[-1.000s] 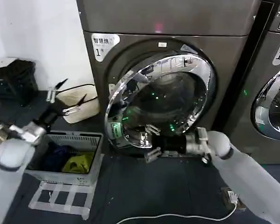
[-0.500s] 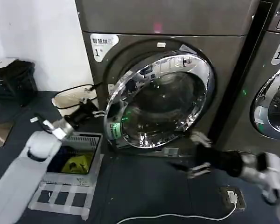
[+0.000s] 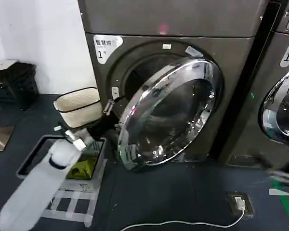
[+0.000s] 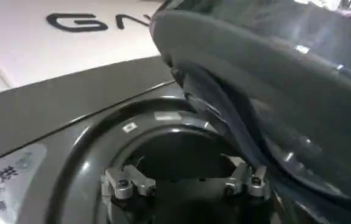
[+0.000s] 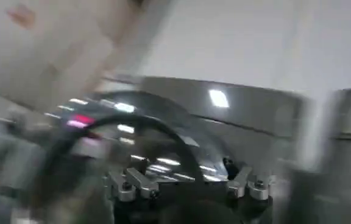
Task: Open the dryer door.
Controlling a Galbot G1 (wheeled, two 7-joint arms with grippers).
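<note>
The door (image 3: pixel 171 113) is already partway open here, swung out on its right-hand hinge so the left edge stands clear of the dryer (image 3: pixel 135 29) front and you can see the dark drum opening (image 3: pixel 142 72) behind it. Makes sense given where the left end effector (image 3: pixel 111 107) is: tucked into the gap between the door's left rim and the machine face, on the inner side of the door, which is where you'd want to be to push it further out. In the left wrist view the left end effector's fingers (image 4: pixel 125 184) are spread apart with nothing between them, and the door's inner face curves right over them. So I'd guess it's shoving, not gripping.

The right end effector (image 5: pixel 187 185) also looks spread and empty in its own wrist view. That arm is way off at the far right of the scene, near the floor, well away from the door.

Materials: wide mirror-shiny chrome ring, dark glass porthole in the middle, all very round and slick, so not much to pinch from the front. The inner face is matte grey. The dryer body is brushed grey metal. A plastic basket (image 3: pixel 94 144) with laundry sits on the floor to the left, under the left arm.
</note>
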